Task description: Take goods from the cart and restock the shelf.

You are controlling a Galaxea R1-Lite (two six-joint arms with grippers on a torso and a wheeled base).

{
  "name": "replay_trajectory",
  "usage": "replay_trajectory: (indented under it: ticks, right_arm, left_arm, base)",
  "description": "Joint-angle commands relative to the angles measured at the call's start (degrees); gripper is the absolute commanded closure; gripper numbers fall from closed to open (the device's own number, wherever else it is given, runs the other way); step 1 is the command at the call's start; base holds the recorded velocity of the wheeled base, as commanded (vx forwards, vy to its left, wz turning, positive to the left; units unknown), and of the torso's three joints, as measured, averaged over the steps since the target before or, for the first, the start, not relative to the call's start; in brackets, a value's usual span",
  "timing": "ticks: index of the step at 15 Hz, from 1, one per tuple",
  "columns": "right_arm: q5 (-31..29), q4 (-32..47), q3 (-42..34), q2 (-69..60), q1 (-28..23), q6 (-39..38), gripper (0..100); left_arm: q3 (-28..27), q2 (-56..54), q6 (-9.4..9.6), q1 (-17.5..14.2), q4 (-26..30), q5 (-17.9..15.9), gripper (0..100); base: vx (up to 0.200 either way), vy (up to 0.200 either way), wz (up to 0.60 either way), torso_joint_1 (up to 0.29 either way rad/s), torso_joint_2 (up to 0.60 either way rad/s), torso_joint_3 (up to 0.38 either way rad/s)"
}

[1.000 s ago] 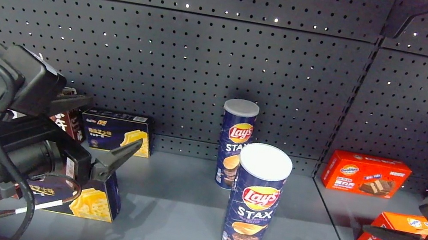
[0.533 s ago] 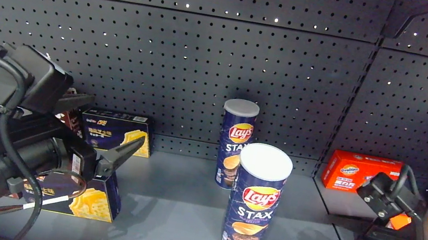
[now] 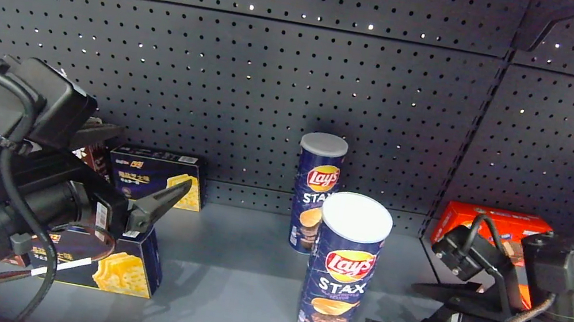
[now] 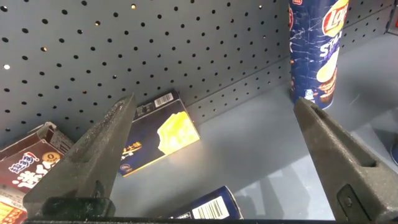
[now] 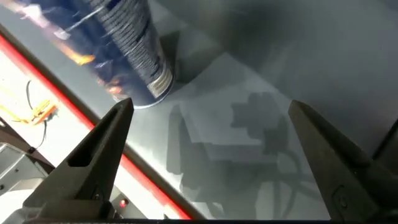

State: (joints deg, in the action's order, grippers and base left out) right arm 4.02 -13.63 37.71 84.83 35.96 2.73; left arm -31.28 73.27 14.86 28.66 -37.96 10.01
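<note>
Head view: my right gripper (image 3: 390,305) lies level just right of the front can (image 3: 345,275), upright on the shelf (image 3: 235,298), jaws wide, empty; my left gripper (image 3: 154,159), well left of it, gapes too.

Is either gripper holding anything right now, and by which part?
Nothing is held: the left gripper and the right gripper are both open and empty.

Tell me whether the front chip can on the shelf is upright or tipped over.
Upright: the front chip can stands on its base on the shelf, white lid on top, sides vertical.
</note>
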Motion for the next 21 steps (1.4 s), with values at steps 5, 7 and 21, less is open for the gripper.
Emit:
replay_trajectory:
  ticks: [5, 7, 21]
  right_arm:
    - [-0.1, 0.0, 3.3, 5.0, 0.2, 0.1, 0]
    - [-0.1, -0.1, 3.7, 5.5, 1.0, 0.1, 0]
    - [-2.2, -0.5, 5.5, 7.3, 0.5, 0.1, 0]
  left_arm:
    - [0.2, 0.0, -0.18, -0.1, -0.6, 0.0, 0]
    - [0.2, 0.1, -0.27, -0.1, -0.6, -0.1, 0]
    - [0.3, 0.2, -0.62, -0.4, -0.7, -0.1, 0]
  base:
    - [0.0, 0.0, 0.0, 0.0, 0.0, 0.0]
    - [0.0, 0.0, 0.0, 0.0, 0.0, 0.0]
    - [0.0, 0.0, 0.0, 0.0, 0.0, 0.0]
